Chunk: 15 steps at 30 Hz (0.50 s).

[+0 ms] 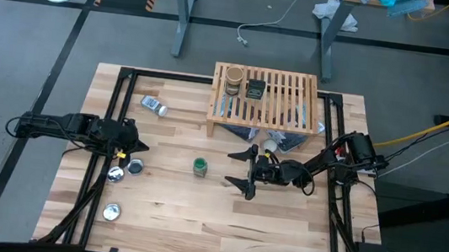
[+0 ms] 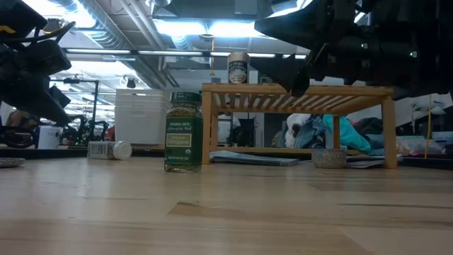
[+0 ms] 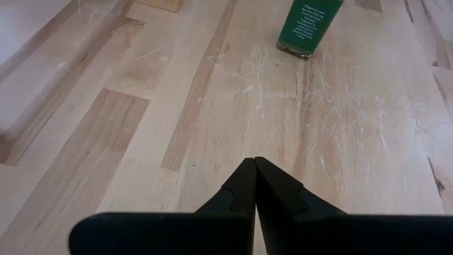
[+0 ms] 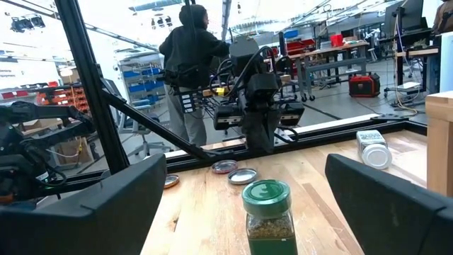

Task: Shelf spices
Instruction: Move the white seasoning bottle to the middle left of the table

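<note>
I have the right claw (image 1: 244,170) spread wide and empty, lined up on the standing green-lidded jar (image 1: 199,167) just ahead. The shelf (image 1: 266,97) already carries two jars; the white-capped jar (image 1: 154,105) lies tipped over. My left claw (image 1: 136,146) waits pinched shut.

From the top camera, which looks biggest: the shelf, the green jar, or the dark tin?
1. Shelf, by far the largest.
2. Dark tin on the shelf.
3. Green jar on the table.
The tin and jar look nearly alike, so that order is unsure.

"Oregano" — green-lidded jar (image 2: 183,132) label
</note>
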{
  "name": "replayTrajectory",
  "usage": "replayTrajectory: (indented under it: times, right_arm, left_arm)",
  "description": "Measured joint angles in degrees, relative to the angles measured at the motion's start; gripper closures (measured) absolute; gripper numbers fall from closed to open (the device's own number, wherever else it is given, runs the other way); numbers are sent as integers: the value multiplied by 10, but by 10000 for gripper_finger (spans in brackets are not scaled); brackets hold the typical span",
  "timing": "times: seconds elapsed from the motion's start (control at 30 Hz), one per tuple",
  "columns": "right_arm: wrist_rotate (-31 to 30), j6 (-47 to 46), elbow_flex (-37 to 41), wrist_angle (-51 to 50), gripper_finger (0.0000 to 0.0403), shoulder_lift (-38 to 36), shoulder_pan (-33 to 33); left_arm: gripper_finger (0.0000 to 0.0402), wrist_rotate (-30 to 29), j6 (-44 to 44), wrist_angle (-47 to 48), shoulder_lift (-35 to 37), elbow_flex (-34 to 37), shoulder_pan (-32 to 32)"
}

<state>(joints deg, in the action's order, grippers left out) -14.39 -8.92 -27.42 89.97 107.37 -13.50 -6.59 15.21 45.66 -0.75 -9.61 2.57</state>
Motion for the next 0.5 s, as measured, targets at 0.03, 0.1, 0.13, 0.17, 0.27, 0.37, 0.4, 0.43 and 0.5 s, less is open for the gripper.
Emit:
replayTrajectory:
  times: [0.03, 0.1, 0.13, 0.17, 0.27, 0.37, 0.4, 0.43, 0.5]
  right_arm:
    - [0, 0, 0, 0, 13, 0, 0]
    - [0, 0, 0, 0, 13, 0, 0]
    - [0, 0, 0, 0, 13, 0, 0]
    - [0, 0, 0, 0, 13, 0, 0]
    - [-7, 0, 0, 0, 13, 0, 0]
    - [-11, 0, 0, 0, 13, 0, 0]
    - [-11, 0, 0, 0, 13, 0, 0]
    - [-11, 0, 0, 0, 13, 0, 0]
    - [-11, 0, 0, 0, 13, 0, 0]
  left_arm:
    - [402, 0, 0, -2, 0, 0, 0]
    - [402, 0, -3, -21, 0, 1, 0]
    - [402, -3, -5, -34, 0, 1, 0]
    - [402, -6, -6, -52, 0, 1, 0]
    - [402, -12, -6, -141, 0, 1, 0]
    - [402, -15, -12, -238, 0, 4, 0]
    - [401, -16, -3, -271, 0, 4, 0]
    - [402, -16, 7, -298, 0, 4, 0]
    - [401, -16, 9, -336, 0, 4, 0]
